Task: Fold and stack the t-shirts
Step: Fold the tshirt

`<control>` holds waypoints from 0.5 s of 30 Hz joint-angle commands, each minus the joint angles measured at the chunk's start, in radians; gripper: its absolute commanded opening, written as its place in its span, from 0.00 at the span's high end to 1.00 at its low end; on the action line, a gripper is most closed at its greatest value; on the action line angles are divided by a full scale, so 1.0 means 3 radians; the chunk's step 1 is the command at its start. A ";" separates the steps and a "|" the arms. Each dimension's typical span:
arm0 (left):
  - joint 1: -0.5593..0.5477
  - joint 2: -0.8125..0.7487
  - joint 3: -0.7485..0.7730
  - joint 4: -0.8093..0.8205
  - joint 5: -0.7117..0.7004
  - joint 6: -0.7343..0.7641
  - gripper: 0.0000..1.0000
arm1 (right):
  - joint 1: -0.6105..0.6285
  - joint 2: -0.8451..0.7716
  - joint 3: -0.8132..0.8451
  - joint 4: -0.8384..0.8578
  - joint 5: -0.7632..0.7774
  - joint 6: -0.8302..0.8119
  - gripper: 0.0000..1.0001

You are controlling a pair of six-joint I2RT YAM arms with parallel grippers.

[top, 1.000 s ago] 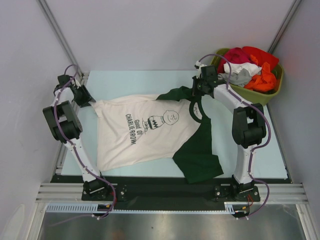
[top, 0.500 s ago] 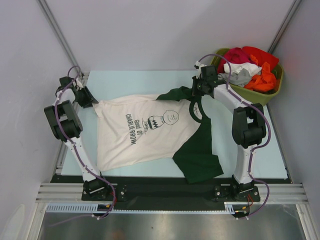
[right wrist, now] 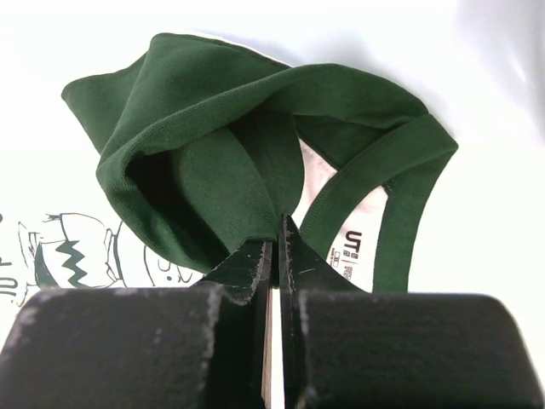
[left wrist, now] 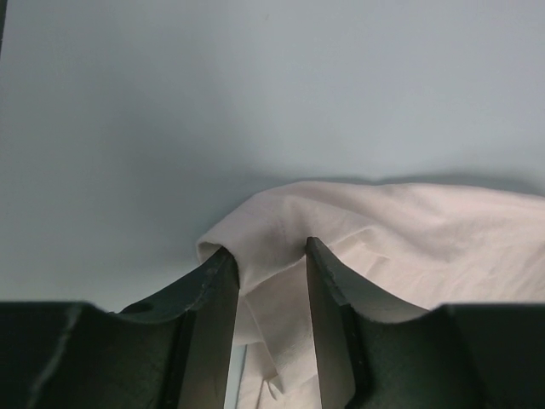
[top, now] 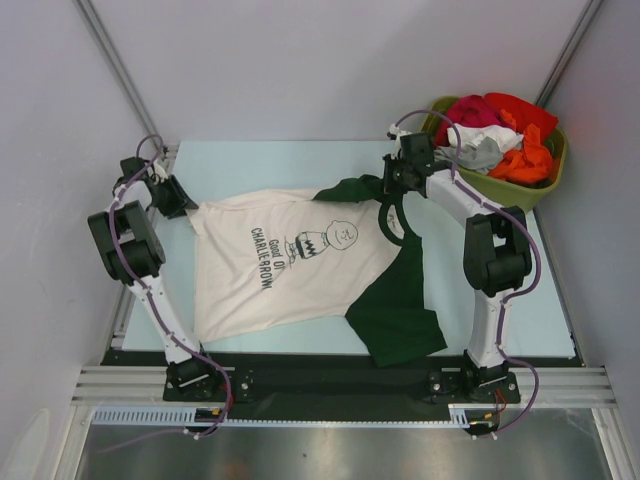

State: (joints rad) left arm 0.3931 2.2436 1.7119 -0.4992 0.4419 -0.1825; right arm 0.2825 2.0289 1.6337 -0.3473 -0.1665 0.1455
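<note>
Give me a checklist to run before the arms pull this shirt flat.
1. Left gripper holds the t-shirt's cream edge: not yet, cloth sits between its fingers but they are still closing.
2. Right gripper holds green fabric beside the collar: ok, jaws closed on it.
3. T-shirt lies flat: not ok, the green sleeve is bunched and the cream cloth is wrinkled.
4. Print faces up: ok.
5. Tub stands apart from the t-shirt: ok.

A t-shirt (top: 290, 260) lies spread mid-tabletop (top: 260, 165), the left tool (top: 183, 204) at its left edge and the right tool (top: 388, 186) at its far-right part. A tub (top: 552, 168) of clothes (top: 495, 135) stands far right.
</note>
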 commanded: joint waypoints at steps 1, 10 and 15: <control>-0.0017 -0.0141 -0.0128 -0.0090 0.0045 0.0046 0.60 | 0.0025 -0.0136 0.0005 0.0069 0.0013 -0.0050 1.00; -0.0017 -0.0340 -0.0107 -0.0085 0.0168 -0.0317 0.90 | 0.0045 -0.0136 0.0046 0.0059 0.0023 -0.0020 1.00; -0.0017 -0.0560 -0.0036 -0.0192 0.0331 -0.0725 1.00 | 0.0045 -0.0146 0.0194 -0.0074 0.0125 0.0087 1.00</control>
State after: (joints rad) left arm 0.3931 2.1872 1.6810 -0.5400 0.4786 -0.3016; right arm 0.2920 2.0289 1.6356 -0.3508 -0.1589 0.1501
